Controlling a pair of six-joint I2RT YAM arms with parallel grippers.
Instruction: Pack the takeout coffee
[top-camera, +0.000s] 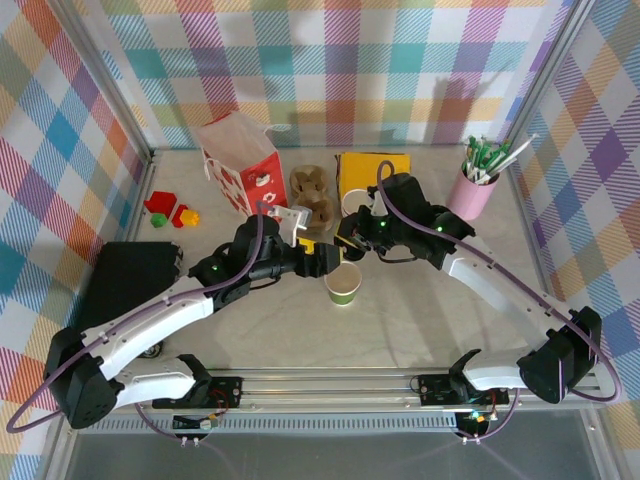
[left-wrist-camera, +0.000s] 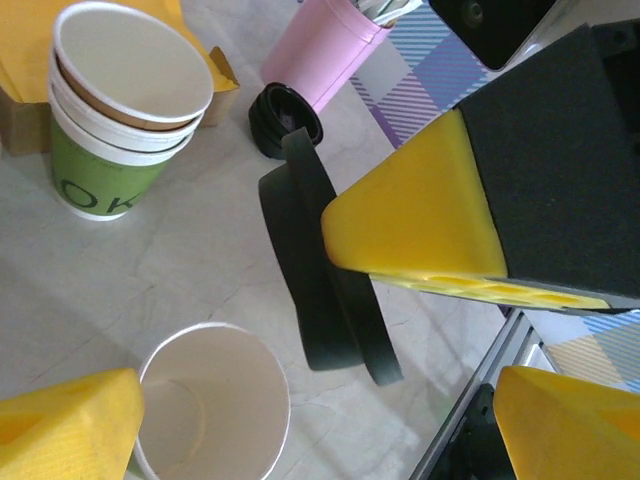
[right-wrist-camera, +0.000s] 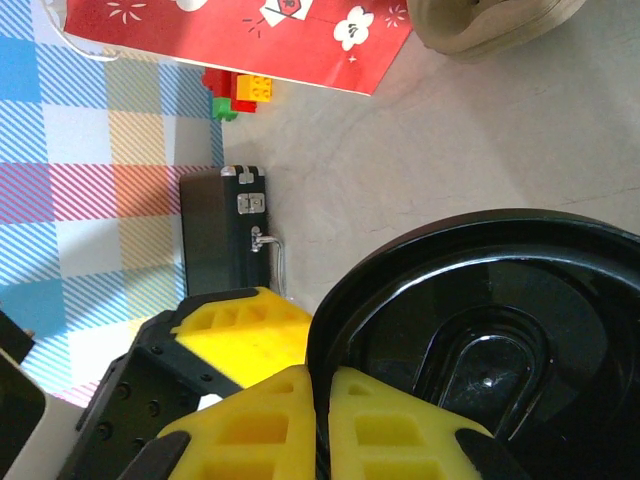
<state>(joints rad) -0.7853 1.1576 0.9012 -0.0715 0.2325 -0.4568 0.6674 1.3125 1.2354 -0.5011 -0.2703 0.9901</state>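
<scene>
Top external, where's the coffee cup (top-camera: 343, 284)?

Upright on the table (top-camera: 420, 320), top open, on the near side of the cup stack (top-camera: 357, 203) and apart from it. The left wrist view has both too, cup (left-wrist-camera: 212, 400) and stack (left-wrist-camera: 120, 110).

Left gripper (top-camera: 320, 257)?

Near side of the stack, a bit left. In the left wrist view its fingers (left-wrist-camera: 60, 425) are spread wide with nothing held. One tip is just beside the cup rim.

Right gripper (top-camera: 350, 240)?

Just near of the stack. In the right wrist view the gripper (right-wrist-camera: 322, 420) is pinched tight on the edge of a black lid (right-wrist-camera: 490, 340). The left wrist view shows that lid (left-wrist-camera: 320, 270) edge-on and tilted, clear of the stack.

Other stuff?

A second black lid (left-wrist-camera: 285, 120) lies right of the stack, just beside a pink cup (left-wrist-camera: 320, 45). A red bag (top-camera: 240, 160) and a brown carrier (top-camera: 312, 195) sit left of the stack.
</scene>
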